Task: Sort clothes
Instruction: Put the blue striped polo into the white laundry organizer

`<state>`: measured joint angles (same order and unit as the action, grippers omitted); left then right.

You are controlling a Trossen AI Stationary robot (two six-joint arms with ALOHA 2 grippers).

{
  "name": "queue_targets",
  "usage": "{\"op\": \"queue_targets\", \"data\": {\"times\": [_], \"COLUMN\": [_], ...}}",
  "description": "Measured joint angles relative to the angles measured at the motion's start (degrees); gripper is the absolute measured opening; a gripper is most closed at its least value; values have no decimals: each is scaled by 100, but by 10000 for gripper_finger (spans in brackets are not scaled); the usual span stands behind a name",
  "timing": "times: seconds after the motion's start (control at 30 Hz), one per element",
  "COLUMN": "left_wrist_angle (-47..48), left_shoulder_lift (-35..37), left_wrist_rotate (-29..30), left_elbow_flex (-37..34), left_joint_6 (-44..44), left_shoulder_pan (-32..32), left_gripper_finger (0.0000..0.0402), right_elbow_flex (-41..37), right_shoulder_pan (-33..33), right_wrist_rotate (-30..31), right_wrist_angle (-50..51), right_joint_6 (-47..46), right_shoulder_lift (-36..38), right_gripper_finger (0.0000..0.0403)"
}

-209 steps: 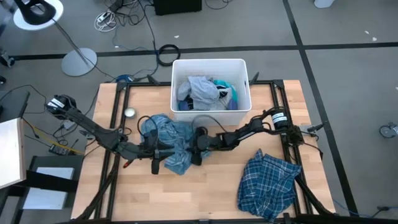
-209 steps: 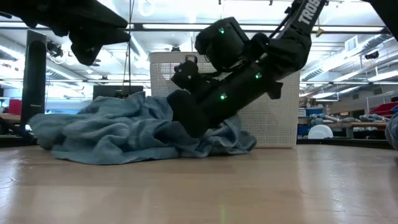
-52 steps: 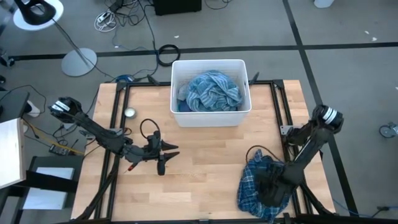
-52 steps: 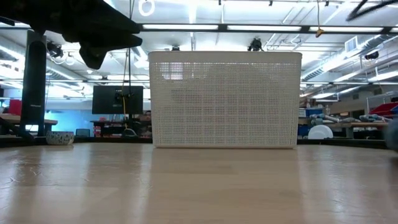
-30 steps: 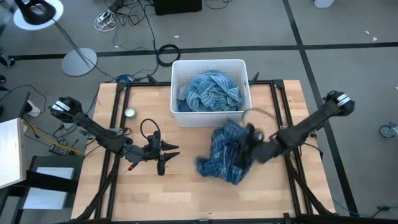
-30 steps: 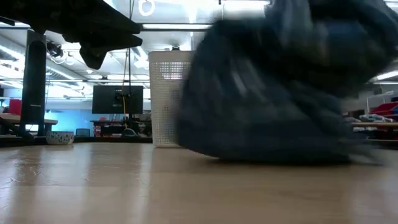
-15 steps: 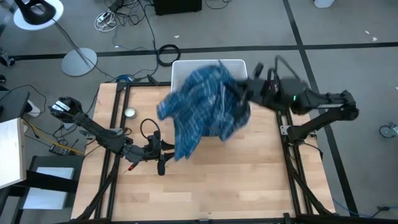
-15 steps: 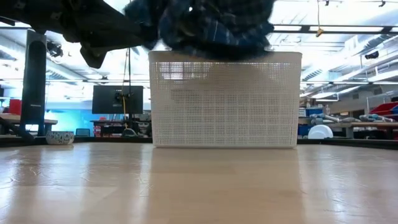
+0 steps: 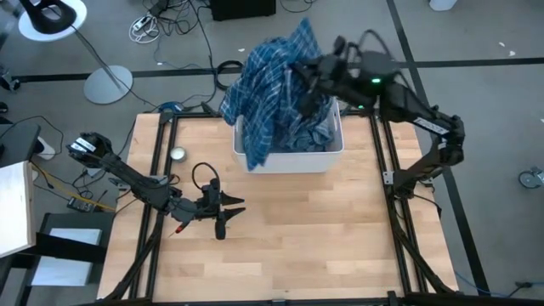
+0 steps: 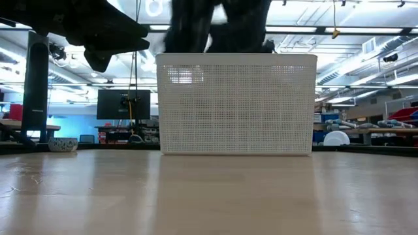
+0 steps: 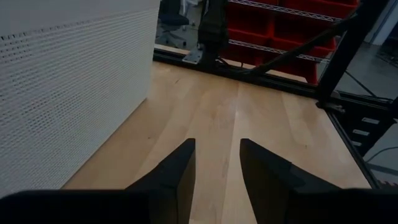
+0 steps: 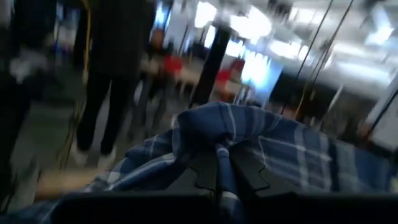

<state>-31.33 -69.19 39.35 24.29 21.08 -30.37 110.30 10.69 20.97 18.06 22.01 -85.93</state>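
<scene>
My right gripper is shut on a blue-and-white plaid shirt, high over the white bin at the table's far edge. The shirt hangs over the bin's left half, and in the low view it shows as dark cloth above the rim. A light blue garment lies inside the bin. My left gripper is open and empty, low over the table's left middle, in front of the bin. The other clothes are hidden. My right gripper pinches a bunched fold of the plaid shirt between its two fingers. The cloth rises in a hump in front of the fingers and drapes off to both sides. The shirt is lifted clear of the table and hangs slack, its lower end at the bin's left wall.
The bin's mesh wall stands close beside my left gripper. A small round bowl sits near the table's far left corner. Bare wood stretches across the near half of the table.
My right gripper has swung up and toward the far edge with the plaid shirt. The shirt was bunched at the table's near right, was lifted clear, and now hangs spread over the bin.
</scene>
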Motion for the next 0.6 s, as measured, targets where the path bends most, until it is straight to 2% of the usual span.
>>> {"op": "queue_targets", "data": {"times": [0.1, 0.23, 0.3, 0.47, 0.6], "left_wrist_angle": [2, 22, 20, 17, 17], "left_shoulder_lift": [0, 0, 0, 0, 0], "left_wrist_rotate": [2, 2, 2, 4, 4], "left_elbow_flex": [0, 0, 0, 0, 0], "left_joint_6": [-3, -5, -5, -5, -5], "left_shoulder_pan": [0, 0, 0, 0, 0], "left_gripper_finger": [131, 131, 131, 131, 131], "right_elbow_flex": [0, 7, 7, 7, 7], "right_shoulder_pan": [117, 320, 444, 673, 766], "right_wrist_rotate": [72, 561, 584, -295, -654], "right_wrist_angle": [684, 1485, 1743, 1826, 1814], "right_joint_6": [-232, -569, -855, -1270, -1402], "right_shoulder_lift": [-188, -502, -714, -1311, -1884], "right_gripper_finger": [11, 11, 11, 12, 12]}}
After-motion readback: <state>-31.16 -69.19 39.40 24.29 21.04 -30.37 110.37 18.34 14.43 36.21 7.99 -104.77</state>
